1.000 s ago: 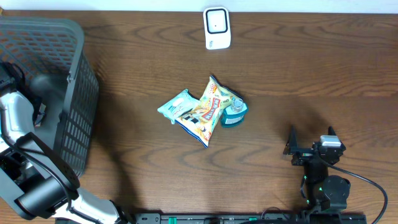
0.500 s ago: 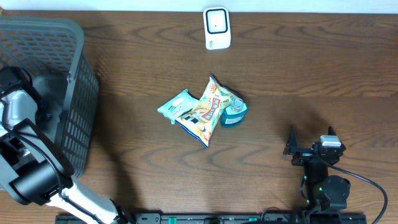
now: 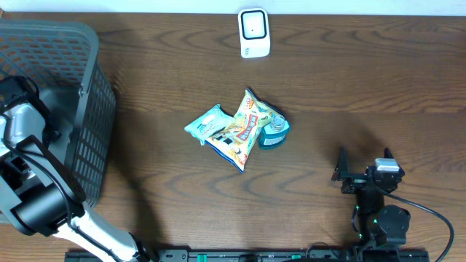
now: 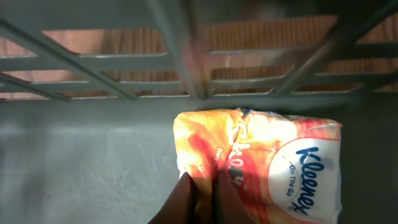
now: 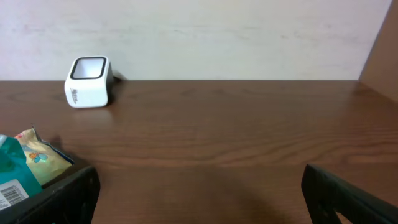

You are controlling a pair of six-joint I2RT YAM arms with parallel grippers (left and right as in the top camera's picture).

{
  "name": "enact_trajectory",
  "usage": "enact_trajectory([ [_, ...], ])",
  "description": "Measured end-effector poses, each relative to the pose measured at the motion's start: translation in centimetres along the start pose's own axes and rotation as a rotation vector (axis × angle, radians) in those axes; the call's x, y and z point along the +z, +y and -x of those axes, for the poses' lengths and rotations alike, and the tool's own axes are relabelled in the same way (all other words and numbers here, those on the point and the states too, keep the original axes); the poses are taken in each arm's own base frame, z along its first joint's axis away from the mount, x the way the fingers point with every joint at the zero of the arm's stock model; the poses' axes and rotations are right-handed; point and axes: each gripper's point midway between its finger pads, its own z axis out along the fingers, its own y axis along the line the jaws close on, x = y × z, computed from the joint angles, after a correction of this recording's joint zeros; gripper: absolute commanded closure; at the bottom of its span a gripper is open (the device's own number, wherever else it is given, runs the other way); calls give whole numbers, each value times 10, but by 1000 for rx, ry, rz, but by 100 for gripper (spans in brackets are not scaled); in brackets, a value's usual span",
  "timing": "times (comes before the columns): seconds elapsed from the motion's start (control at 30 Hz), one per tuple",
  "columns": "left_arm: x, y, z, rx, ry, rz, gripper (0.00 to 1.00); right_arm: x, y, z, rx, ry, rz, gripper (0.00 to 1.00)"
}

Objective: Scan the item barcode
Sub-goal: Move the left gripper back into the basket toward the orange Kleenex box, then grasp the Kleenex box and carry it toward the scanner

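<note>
The orange-and-white Kleenex tissue pack [image 4: 273, 162], inside the grey slatted plastic basket [image 3: 81, 45], is pinched only at its near end by the clenched left gripper [image 4: 208, 196] (the right gripper [image 3: 364, 156] is spread wide, empty), so it could be dropped or snagged on lifting.

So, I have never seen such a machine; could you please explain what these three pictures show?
It is a robot with two arms at a wooden table. One picture looks down from above; the other two come from cameras on the wrists. On the table are a grey basket, a white scanner and a small heap of packaged items. The left gripper is inside the basket, shut on a Kleenex tissue pack. The right gripper is open and holds nothing.
</note>
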Motion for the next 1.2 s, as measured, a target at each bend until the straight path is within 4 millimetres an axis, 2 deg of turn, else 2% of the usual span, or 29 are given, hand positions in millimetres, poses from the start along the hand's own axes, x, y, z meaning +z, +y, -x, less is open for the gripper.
enact_trajectory([
  [0.23, -6, 1, -13, 63, 44, 20, 93, 0, 0, 0, 0, 0, 0, 1],
  [0.47, -32, -12, -42, 141, 99, -30, 93, 0, 0, 0, 0, 0, 0, 1],
  [0.57, -63, -11, -32, 116, 73, -101, 93, 0, 0, 0, 0, 0, 0, 1],
  [0.77, -152, -3, 13, 20, -92, -288, 93, 0, 0, 0, 0, 0, 0, 1],
  [0.83, -174, 2, 22, -2, -130, -330, 93, 0, 0, 0, 0, 0, 0, 1],
  [0.97, -206, 11, 32, -41, -184, -401, 93, 0, 0, 0, 0, 0, 0, 1],
  [1.0, -222, 17, 37, -63, -210, -436, 93, 0, 0, 0, 0, 0, 0, 1],
  [1.1, -250, 23, 42, -94, -246, -514, 93, 0, 0, 0, 0, 0, 0, 1],
  [1.13, -270, 27, 43, -111, -260, -580, 93, 0, 0, 0, 0, 0, 0, 1],
  [1.2, -291, 30, 41, -117, -263, -661, 93, 0, 0, 0, 0, 0, 0, 1],
])
